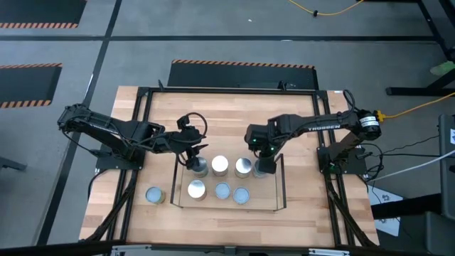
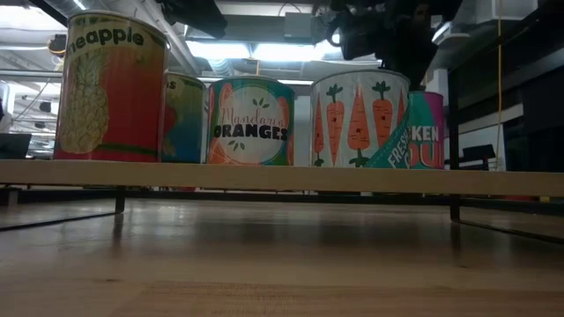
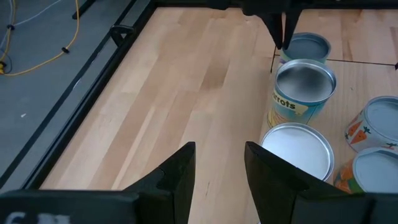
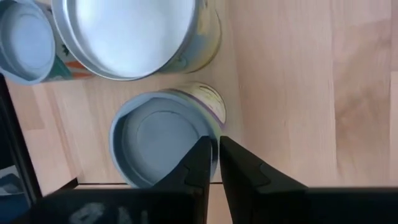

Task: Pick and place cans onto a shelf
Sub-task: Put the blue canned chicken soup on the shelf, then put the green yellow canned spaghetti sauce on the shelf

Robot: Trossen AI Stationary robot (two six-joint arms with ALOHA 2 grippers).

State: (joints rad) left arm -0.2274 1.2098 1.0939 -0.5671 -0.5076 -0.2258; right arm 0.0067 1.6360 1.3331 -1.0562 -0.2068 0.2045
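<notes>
- Wooden tabletop (image 1: 234,107), centre of the high view.
- Grey floor (image 1: 213,28) around it.
- Yellow cable (image 1: 334,11), upper right.
- Orange-striped floor markings (image 1: 242,64), top centre.

Both arms reached inward twd the middle of the table, elbows bent, wrists angled down. L arm came in from the left edge, left gripper (image 1: 193,162) w/ fingers (image 3: 180,177) spread apart, nothing btwn them. R arm came in from the right side, right gripper (image 1: 264,165) pointed down, its fingers (image 4: 200,165) nearly together, only a thin gap showing.
</notes>
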